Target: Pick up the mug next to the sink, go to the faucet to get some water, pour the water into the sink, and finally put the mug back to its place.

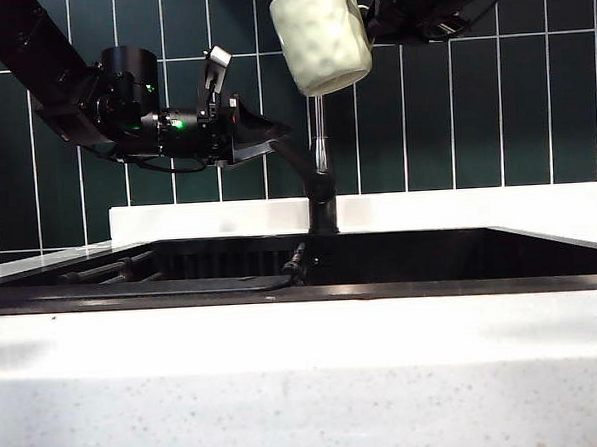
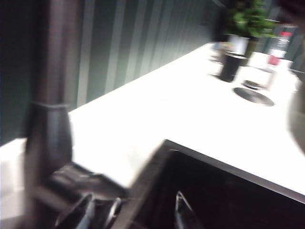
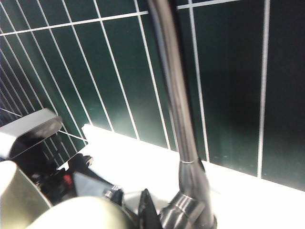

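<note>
High over the back edge of the sink [image 1: 402, 278], the mug [image 1: 321, 34] hangs in the right pincer [image 1: 368, 20], which pinches its side from the right, and it sits tilted in front of the neck of the faucet [image 1: 319, 142]. Left of the faucet and lower than the mug, the left pincer [image 1: 259, 140] stands spread wide with nothing between its jaws, its tips right beside the grey lever [image 1: 217, 73], so it is the arm placed to work the tap. Below and in front, the basin lies open, with white tabletop [image 1: 307, 383] along its front edge.
</note>
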